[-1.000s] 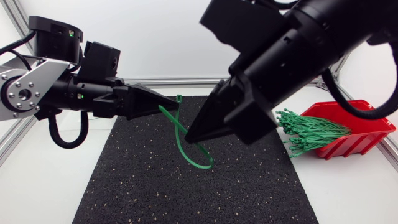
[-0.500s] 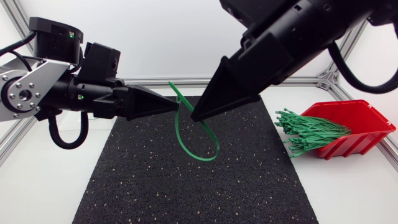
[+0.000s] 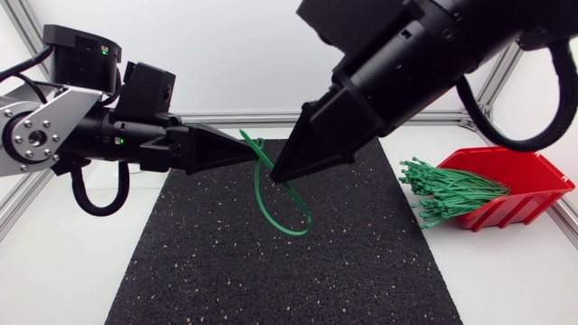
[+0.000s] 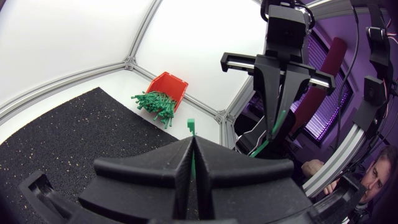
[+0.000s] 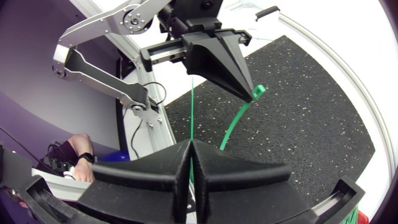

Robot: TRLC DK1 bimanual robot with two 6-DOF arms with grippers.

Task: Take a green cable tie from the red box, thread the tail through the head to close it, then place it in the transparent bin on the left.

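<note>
Down and inward comes the matte black right claw (image 3: 275, 173) since the half-second mark, and the hanging loop of the slim green plastic cable tie (image 3: 271, 209) narrows with it. Both claws are clamped tight. The right claw pinches the thin tail end. The matte black left claw (image 3: 253, 155) pinches the strap just below the square head, which pokes out past its tip. Their tips sit a little apart above the black speckled mat (image 3: 271, 280) on the white tabletop (image 3: 506, 280). Tail and head look close but not yet threaded, I'd say, so lining them up is the job now. Over by the red plastic box (image 3: 533, 194), the spare ties (image 3: 452, 194) lie bunched together. No transparent bin in view.
</note>
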